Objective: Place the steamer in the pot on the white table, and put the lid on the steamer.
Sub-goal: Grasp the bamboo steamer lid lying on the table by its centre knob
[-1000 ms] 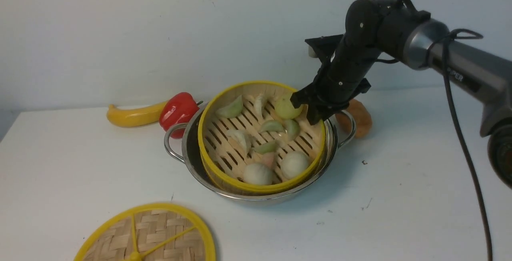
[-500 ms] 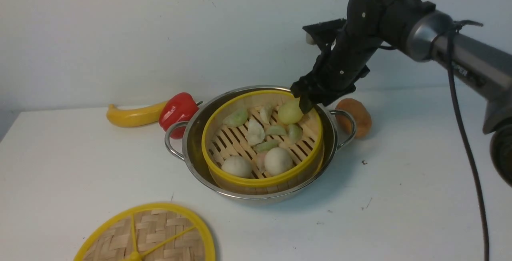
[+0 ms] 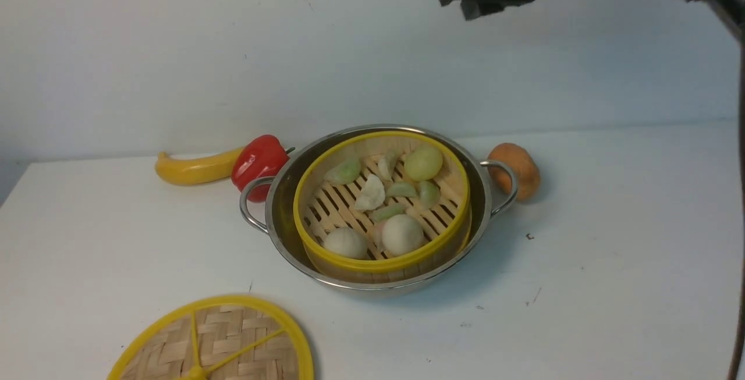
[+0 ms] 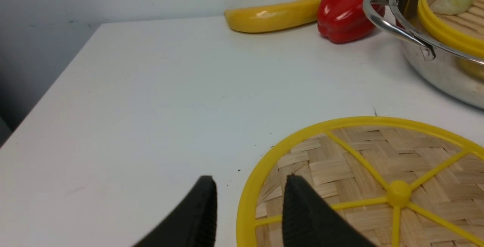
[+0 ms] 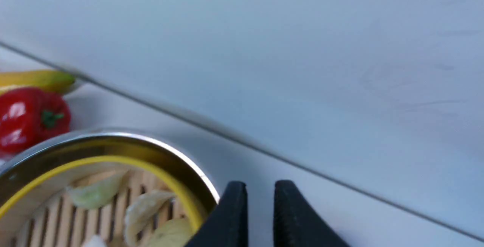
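The steamer (image 3: pixel 332 212) is sitting in the pot (image 3: pixel 372 288); the right gripper (image 3: pixel 455 3) (nearly closed, empty) is hanging up high.

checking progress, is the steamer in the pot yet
In: the steamer sits level inside the pot, its steel rim all around.

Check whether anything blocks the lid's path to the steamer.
Nothing visible does. Only bare table lies between the lid and the pot, the steamer is uncovered, and the right gripper hangs high above it.
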